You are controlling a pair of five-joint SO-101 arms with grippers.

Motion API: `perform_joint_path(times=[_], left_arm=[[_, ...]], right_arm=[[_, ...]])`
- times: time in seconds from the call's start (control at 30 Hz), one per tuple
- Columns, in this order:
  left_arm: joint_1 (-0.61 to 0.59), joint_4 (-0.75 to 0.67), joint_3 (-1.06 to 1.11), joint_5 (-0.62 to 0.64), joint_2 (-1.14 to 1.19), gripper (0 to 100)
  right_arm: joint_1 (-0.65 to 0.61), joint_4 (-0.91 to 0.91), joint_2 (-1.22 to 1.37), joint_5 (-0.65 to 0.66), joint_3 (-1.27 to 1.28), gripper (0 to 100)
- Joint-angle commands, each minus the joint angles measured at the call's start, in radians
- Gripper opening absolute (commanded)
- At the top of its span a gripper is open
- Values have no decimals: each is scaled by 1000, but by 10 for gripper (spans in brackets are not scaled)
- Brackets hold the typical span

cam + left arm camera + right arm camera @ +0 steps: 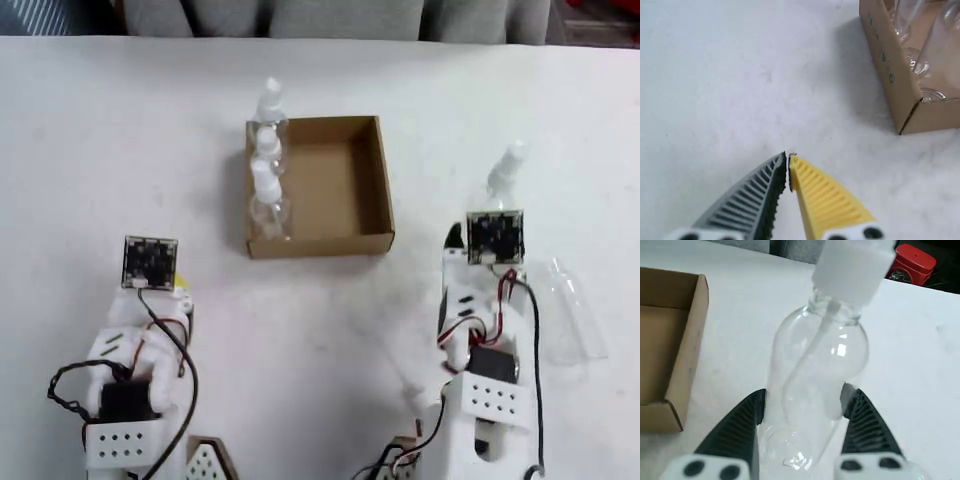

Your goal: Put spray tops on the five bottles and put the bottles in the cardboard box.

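Clamped with the right claw (804, 390) on a clear bottle (840, 350), one dark finger pressed to each flank, low on the body. Already capped with a white spray top (852, 265), dip tube (805, 360) curling down inside. Runs lengthwise straight out from the claw: base nearest the palm, spray top at the far end, so gripped across the lower body and not at the neck. (Cannot tell whether the base rests on the table (100, 150) or hangs just clear of it.)

Off to that claw's left, and roughly level with it, the cardboard box (385, 180), open side up, well apart from the held bottle. Along the box wall farthest from this claw, three bottles (268, 190) with tops on, in a row; on the nearer side, bare cardboard floor. Hence, as a judgement, a sideways carry leftward over the near wall, then down base first, with the long axis kept upright enough to slot in beside the row.

Behind and to the right of the right claw, a further bare bottle (572, 305) lying on its side on the table, seemingly without a top.

Left claw (788, 157) closed tip to tip on nothing, grey and yellow fingers meeting over bare table, with the box corner ahead of it and to its right. Hardly nearer the box than the other, and empty-handed, so probably no part in this placement.
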Motion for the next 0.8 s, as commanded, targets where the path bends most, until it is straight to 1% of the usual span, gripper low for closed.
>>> perform_joint_path(times=[0.0,0.27,0.37,0.47,0.53,0.6,0.77], left_arm=[[-2,-5,-3,-11,-7,20],[-2,-5,-3,-8,-7,20],[-2,-5,-3,-6,-7,20],[-2,-5,-3,-6,-7,20],[-2,-5,-3,-6,-7,20],[-2,-5,-3,-6,-7,20],[-2,-5,-3,-5,-7,20]], right_arm=[[28,-102,1,20,37,16],[44,-114,2,20,38,16],[39,-104,16,21,-8,16],[39,-53,122,21,-124,16],[44,-58,234,15,-195,16],[44,-108,340,17,-230,16],[44,-374,545,12,-193,16]])
